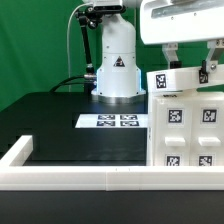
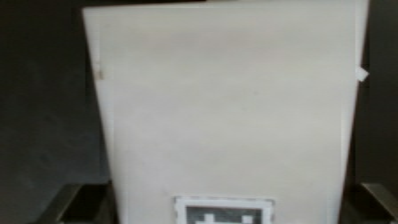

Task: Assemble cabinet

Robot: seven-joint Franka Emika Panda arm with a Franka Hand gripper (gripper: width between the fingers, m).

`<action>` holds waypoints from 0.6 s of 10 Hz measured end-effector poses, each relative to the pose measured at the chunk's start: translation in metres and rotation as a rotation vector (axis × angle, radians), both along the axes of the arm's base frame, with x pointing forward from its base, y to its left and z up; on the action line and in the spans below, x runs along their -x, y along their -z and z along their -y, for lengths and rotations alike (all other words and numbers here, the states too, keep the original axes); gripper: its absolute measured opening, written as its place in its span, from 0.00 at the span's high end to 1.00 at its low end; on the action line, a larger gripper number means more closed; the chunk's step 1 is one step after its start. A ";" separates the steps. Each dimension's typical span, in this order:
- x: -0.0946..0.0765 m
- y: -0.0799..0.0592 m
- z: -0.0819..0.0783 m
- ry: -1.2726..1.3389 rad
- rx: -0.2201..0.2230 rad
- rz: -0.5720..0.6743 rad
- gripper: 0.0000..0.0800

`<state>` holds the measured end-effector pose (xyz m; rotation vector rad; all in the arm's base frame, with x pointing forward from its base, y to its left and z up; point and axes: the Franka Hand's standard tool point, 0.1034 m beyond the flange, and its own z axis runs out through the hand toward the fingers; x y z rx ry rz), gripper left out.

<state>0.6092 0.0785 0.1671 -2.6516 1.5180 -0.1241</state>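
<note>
The cabinet [image 1: 188, 125] is a large white boxy body with square black-and-white tags, at the exterior view's right, overlapping the low white rim in front. My gripper [image 1: 190, 66] comes down from the top right and its two fingers straddle the cabinet's upper end, one on each side. In the wrist view the cabinet's plain white face [image 2: 222, 100] fills most of the picture, with one tag near my gripper [image 2: 222, 205]. The dark fingers [image 2: 80, 203] sit against its two side edges, so the jaws are closed on it. Other cabinet parts are hidden.
The marker board [image 1: 117, 121] lies flat on the black table behind the cabinet. The arm's white base [image 1: 117, 62] stands at the back. A low white rim [image 1: 60, 172] runs along the front and left of the table. A green backdrop stands behind.
</note>
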 end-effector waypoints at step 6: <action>0.000 -0.001 -0.011 0.308 -0.069 -0.012 0.30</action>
